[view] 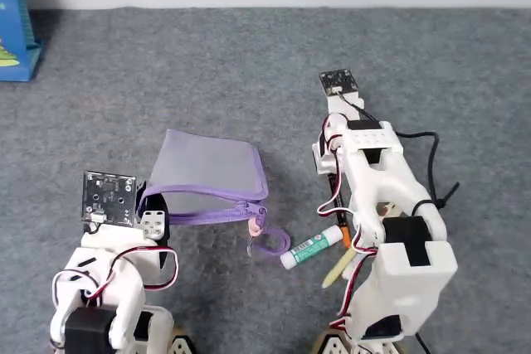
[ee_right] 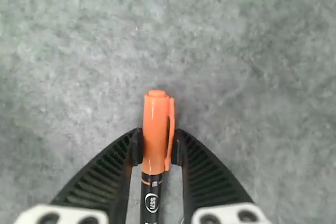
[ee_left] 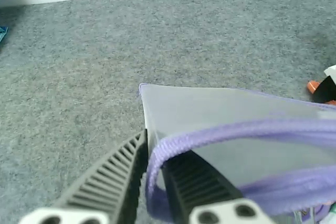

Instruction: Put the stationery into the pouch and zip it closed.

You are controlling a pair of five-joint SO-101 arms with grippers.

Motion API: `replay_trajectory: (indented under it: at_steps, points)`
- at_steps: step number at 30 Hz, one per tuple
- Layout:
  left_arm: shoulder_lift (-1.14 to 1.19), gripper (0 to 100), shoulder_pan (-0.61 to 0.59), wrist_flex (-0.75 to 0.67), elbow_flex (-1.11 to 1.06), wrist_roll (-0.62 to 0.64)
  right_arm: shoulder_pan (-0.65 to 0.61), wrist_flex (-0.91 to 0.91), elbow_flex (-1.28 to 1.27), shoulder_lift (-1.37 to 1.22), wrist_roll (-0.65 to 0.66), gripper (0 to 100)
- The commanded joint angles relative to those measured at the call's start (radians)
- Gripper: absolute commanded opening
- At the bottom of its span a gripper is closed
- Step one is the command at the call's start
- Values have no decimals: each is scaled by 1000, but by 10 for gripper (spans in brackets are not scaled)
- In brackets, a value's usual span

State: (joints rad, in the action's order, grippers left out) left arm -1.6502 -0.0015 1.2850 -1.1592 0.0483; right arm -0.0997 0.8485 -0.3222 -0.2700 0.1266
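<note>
Pinching the open zipper edge of the pouch (ee_left: 220, 114) at its near left corner was the left claw (ee_left: 155, 149); the right claw (ee_right: 156, 142) clenched an orange marker (ee_right: 156, 124), grey surface (view: 415, 47) stretching beyond.

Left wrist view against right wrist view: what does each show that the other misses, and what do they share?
In the left wrist view, not the right: the purple-edged pouch, its zipper rim pinched by the left tool. In the right wrist view, not the left: the right tool shut on an orange-capped marker. Shared: the grey mat. An orange spot past the pouch in the left wrist view may be that marker; unclear.
</note>
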Motion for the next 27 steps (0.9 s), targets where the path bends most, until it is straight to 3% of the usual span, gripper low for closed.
replay_trajectory:
  at_steps: [1, 9, 15, 20, 27]
  points:
    - [2, 12, 2, -28, 7, 8, -2, 120, 84, 73, 14, 9]
    - [5, 12, 2, -31, 30, 8, -5, 486, 110, 378, 5, 9]
    - [9, 12, 2, -21, 96, 8, -85, 659, 109, 690, -104, 9]
    - [11, 12, 2, -20, 139, 8, -171, 699, 106, 946, -158, 9]
    - [29, 12, 9, 63, 285, 8, -197, 628, 106, 1254, -265, 9]
